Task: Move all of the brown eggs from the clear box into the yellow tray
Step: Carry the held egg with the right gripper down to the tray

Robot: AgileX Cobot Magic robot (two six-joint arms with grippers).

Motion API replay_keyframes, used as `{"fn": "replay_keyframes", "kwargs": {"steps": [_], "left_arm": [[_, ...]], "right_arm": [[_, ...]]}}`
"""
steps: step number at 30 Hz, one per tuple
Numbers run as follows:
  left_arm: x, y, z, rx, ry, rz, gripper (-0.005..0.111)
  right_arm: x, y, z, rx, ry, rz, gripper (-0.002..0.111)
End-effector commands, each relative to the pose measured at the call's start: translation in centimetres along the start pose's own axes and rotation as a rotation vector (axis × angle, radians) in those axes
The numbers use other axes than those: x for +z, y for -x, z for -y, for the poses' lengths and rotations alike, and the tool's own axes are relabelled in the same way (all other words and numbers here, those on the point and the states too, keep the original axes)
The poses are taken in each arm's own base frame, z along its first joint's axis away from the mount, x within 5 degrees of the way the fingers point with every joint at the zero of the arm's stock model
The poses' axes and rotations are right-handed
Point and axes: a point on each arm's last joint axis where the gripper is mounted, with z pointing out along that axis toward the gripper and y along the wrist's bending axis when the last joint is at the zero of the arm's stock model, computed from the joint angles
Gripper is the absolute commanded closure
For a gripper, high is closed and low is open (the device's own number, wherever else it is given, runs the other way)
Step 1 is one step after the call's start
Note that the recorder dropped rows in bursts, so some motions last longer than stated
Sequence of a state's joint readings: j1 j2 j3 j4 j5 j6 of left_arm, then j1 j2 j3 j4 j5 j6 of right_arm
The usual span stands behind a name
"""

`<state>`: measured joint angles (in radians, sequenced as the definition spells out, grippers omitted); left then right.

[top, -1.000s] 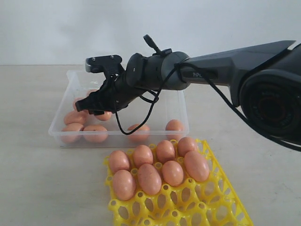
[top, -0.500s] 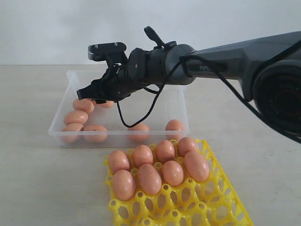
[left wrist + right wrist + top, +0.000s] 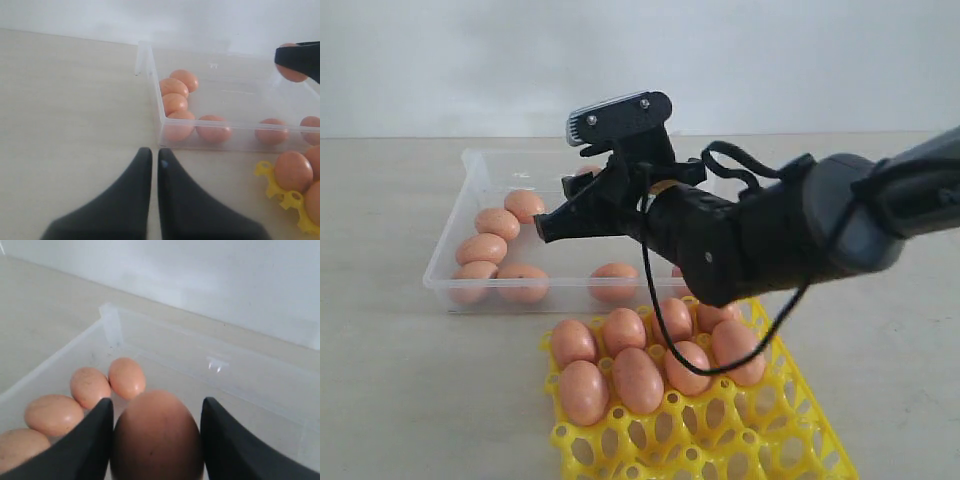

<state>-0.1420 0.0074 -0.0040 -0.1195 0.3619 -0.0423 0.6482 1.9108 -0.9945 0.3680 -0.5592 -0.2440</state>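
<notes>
Pinching one brown egg (image 3: 156, 437) above the clear box (image 3: 560, 292), the right fingers (image 3: 95, 440) leave roughly seven more inside it, eight already seated in the yellow tray (image 3: 720, 440) nearby (left fingers (image 3: 135, 195) pressed together).

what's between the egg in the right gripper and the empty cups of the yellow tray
Nothing at its height. The egg in the right gripper hangs over the clear box; below the path lie the box's near wall and the seated eggs in the yellow tray, so it should carry over them.
</notes>
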Motion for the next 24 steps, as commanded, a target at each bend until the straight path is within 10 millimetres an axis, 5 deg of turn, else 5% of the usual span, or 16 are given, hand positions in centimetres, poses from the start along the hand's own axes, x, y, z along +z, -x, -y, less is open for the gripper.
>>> {"fn": "replay_keyframes", "kwargs": {"steps": [1, 12, 24], "left_arm": [[0.1, -0.1, 0.0, 0.008, 0.000, -0.001, 0.103], [0.1, -0.1, 0.0, 0.008, 0.000, -0.001, 0.103], [0.1, -0.1, 0.0, 0.008, 0.000, -0.001, 0.103]], "right_arm": [[-4.4, 1.1, -1.3, -0.020, 0.078, 0.174, 0.109], [-10.7, 1.5, -1.9, 0.067, 0.171, 0.298, 0.109], [-14.9, 2.1, -4.4, 0.078, 0.576, 0.269, 0.109]]}}
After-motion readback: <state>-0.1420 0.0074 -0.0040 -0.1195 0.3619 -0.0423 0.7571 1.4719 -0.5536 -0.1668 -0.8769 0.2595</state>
